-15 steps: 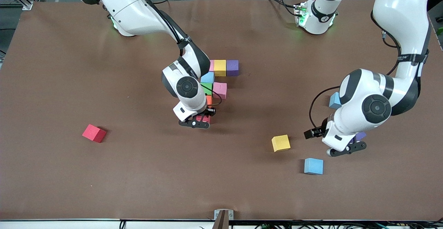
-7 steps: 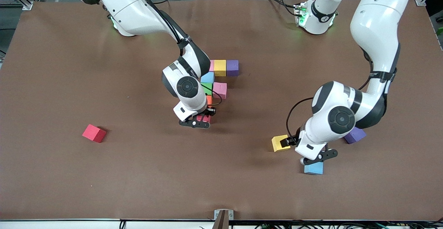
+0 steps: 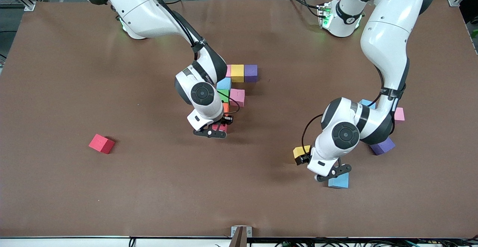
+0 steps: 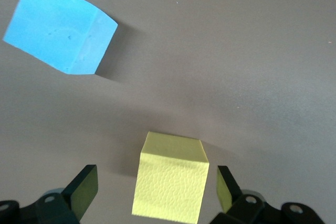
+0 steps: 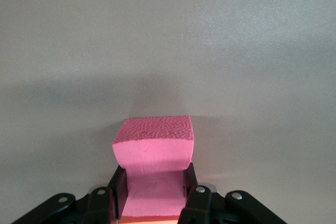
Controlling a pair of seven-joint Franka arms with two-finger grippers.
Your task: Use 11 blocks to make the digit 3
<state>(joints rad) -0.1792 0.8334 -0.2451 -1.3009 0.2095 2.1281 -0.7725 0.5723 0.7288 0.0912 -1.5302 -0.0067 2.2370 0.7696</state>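
From the front view, a half-built digit 3 [image 3: 235, 86] of touching matte foam cubes can be seen mid-table, and the placing step looks to be in hand: the right gripper [image 3: 218, 128] is held low at the figure's camera-side end, clamped on a pink foam cube [image 3: 220, 127]. The left arm is bent down steeply toward its own end of the table, with the left gripper [image 3: 328, 172] set over a loose yellow foam cube [image 3: 300, 151], a light blue foam cube [image 3: 339, 181] just beside. In the left wrist view, the jaws are spread wide with the yellow cube between them, not yet gripped, so lowering and closing is probably called for next. In the right wrist view, the pink cube is seen squeezed tight between the fingers [image 5: 119, 184].
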